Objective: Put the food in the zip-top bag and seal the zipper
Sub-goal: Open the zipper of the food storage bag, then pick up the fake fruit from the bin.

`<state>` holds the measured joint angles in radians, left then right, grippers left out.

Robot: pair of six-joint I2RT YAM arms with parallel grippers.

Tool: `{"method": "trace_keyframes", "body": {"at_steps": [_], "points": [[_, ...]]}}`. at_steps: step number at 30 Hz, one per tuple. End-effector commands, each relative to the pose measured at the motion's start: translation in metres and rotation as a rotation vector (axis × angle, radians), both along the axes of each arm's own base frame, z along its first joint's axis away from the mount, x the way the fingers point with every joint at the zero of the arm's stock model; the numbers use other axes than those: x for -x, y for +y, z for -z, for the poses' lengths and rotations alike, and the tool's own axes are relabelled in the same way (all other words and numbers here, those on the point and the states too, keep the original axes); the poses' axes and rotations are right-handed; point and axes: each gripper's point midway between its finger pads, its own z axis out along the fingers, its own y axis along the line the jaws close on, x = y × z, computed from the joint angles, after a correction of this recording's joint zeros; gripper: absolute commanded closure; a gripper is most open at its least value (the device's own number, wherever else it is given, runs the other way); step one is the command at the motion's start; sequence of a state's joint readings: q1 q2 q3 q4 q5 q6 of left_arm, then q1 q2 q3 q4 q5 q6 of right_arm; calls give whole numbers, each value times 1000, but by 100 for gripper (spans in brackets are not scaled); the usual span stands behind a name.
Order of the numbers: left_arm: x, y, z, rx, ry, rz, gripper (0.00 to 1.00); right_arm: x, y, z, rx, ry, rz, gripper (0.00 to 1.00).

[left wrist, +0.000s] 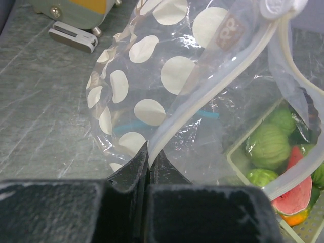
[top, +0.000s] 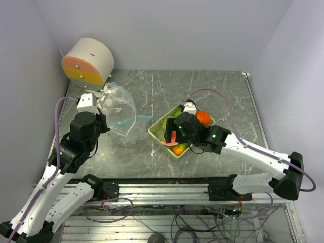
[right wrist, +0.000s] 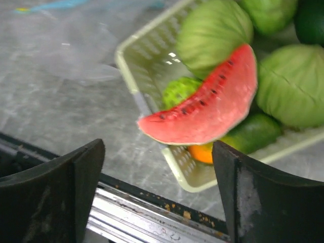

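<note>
Grey marbled table point(top: 212, 91) up top, and your left gripper point(left wrist: 148, 158) is clenched on the rim of the polka-dot zip-top bag point(left wrist: 167, 76). Your right gripper point(right wrist: 158, 152) hangs over the basket point(top: 156, 129), jaws wide, grasping nothing. Food point(right wrist: 217, 30) sits in that basket: green rounds, a watermelon slice point(right wrist: 202, 109) on top, something orange half hidden beneath. The bag's pink logo point(left wrist: 228, 29) is too blurred to read.

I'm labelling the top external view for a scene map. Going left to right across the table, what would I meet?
Round cream-and-orange device → zip-top bag → basket
</note>
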<state>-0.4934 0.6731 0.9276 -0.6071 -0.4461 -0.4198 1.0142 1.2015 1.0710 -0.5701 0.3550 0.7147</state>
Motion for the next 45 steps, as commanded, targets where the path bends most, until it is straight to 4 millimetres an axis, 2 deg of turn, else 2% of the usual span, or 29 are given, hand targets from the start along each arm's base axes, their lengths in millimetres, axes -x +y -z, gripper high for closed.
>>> {"method": "trace_keyframes", "body": {"at_steps": [1,7,9,10,15,22,25,27,29,32,33,36,40,43,45], "points": [[3,9,-18,7,-43,-35,93,-5,-38,35,95,108,264,8],[6,4,-16,16,-57,11,93,-22,-35,61,10,198,317,6],[8,4,-15,6,-52,16,93,-29,-31,64,-16,216,324,6],[8,5,-15,5,-54,15,93,-28,-34,77,-4,236,327,6],[11,4,-16,9,-69,32,93,-35,-27,102,-47,296,332,7],[11,4,-14,-4,-63,34,93,-46,-17,120,-81,273,330,11],[11,2,-13,-4,-58,43,93,-50,-15,124,-75,265,324,18],[11,2,-12,-5,-53,45,93,-51,-15,124,-66,263,323,31],[10,3,-12,-8,-49,42,93,-51,-16,120,-55,259,322,45],[10,2,-10,-5,-40,42,93,-50,-23,109,-46,243,326,82],[10,1,-11,0,-40,44,93,-48,-26,105,-38,240,330,89],[8,-5,-13,15,-44,67,93,-45,-34,86,-38,216,331,96],[6,-11,-16,11,-22,91,93,-41,-35,53,-81,164,279,100],[3,-23,-11,8,25,144,93,-39,-22,14,-161,85,161,100],[3,-36,-9,29,48,200,93,-35,-5,-17,-237,13,26,100]]}}
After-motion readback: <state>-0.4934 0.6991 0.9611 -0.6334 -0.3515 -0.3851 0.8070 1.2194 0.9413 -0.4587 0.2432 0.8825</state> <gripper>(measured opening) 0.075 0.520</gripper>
